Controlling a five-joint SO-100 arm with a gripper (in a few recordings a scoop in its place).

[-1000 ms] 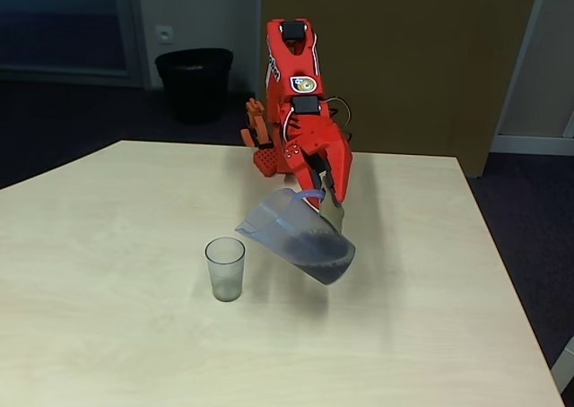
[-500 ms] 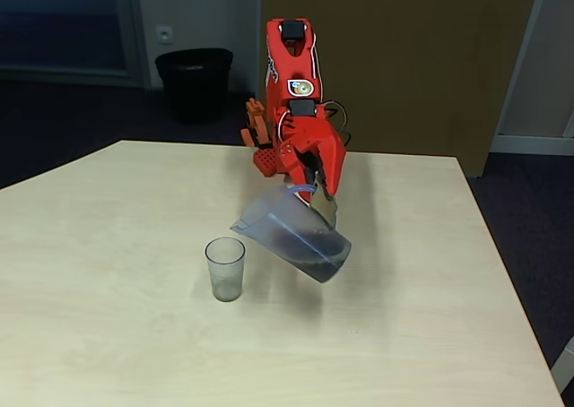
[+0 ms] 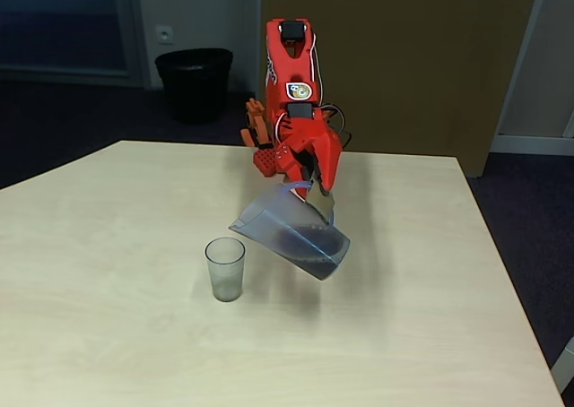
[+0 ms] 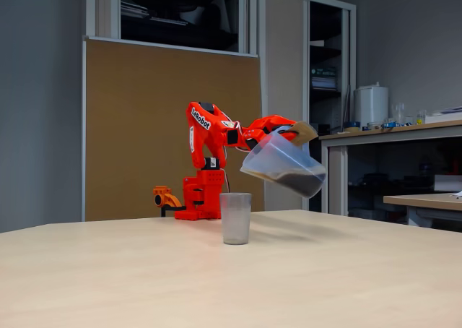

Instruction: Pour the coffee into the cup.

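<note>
The fingers are clamped on the grey handle tab of the pitcher, holding it tilted in the air, spout edge lowered toward the cup. Over the last second the pitcher has drifted slightly toward the cup and the red arm has turned a little with it. The coffee pools dark in the low rear corner, well short of the lip, so nothing is flowing yet. The cup stands upright on the worktop, apparently empty, just beside and below the spout. More tilt and a closer approach look necessary
</note>
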